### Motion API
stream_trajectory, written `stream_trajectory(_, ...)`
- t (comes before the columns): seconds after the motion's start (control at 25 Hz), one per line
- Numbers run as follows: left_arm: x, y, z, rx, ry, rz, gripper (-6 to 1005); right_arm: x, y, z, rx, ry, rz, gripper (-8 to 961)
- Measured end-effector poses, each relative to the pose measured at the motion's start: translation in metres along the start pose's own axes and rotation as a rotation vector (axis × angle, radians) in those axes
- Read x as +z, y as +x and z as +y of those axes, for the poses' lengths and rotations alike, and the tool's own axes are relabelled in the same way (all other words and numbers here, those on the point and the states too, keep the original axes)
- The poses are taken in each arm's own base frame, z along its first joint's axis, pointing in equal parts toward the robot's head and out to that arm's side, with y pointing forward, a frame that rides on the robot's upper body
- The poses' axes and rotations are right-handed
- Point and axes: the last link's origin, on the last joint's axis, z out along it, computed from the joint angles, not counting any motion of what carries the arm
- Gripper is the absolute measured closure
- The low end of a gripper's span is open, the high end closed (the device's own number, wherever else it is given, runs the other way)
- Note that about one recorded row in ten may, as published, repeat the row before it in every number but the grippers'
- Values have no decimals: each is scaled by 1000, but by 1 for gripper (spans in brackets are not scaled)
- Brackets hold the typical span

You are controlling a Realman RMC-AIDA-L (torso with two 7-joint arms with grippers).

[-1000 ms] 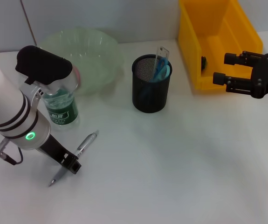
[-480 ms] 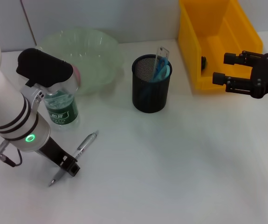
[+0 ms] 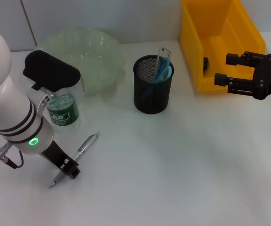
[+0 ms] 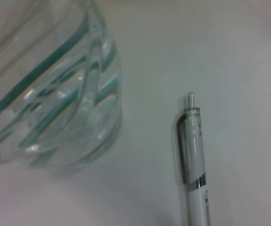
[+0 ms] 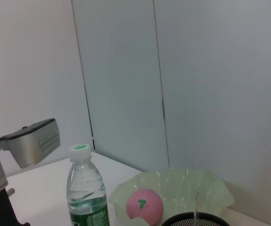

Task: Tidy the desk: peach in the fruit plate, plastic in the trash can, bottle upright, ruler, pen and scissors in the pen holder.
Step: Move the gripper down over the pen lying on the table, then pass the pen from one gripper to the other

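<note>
Head view showed the left gripper [image 3: 67,170] low over the pen [image 3: 86,147], which lay on the desk just in front of the upright bottle [image 3: 62,110]; whether its fingers were apart I could not tell. A careless sweep could roll the pen away or knock the bottle beside it. Behind the bottle was the fruit plate [image 3: 104,52] with the peach [image 5: 144,206]; right of it, the pen holder [image 3: 152,92]. The right gripper [image 3: 222,69] hung spread open, holding nothing, near the yellow bin [image 3: 192,56].

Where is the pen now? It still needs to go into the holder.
In the head view the pen lies on the table at the robot's left, just in front of the upright bottle, by the left gripper.
</note>
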Motion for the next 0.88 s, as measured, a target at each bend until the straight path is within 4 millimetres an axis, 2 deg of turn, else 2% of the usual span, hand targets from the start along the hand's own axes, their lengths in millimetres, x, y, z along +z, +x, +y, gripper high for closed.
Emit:
stream_trajectory(0.12, -1, 1, 1, 4, 1, 5, 533, 0, 0, 0, 0, 0, 0, 228)
stream_trajectory(0.32, -3, 3, 0, -5, -6, 14, 600, 0, 0, 0, 1, 0, 0, 228)
stream_trajectory(0.56, -2, 3, 0, -1, -6, 9, 814, 1, 0, 0, 0, -2, -1, 227)
stream_trajectory(0.76, -3, 3, 1, 4, -7, 7, 879, 1, 0, 0, -1, -4, -2, 228)
stream_trajectory(0.88, -3, 3, 1, 5, -6, 7, 879, 1, 0, 0, -1, -4, -2, 228)
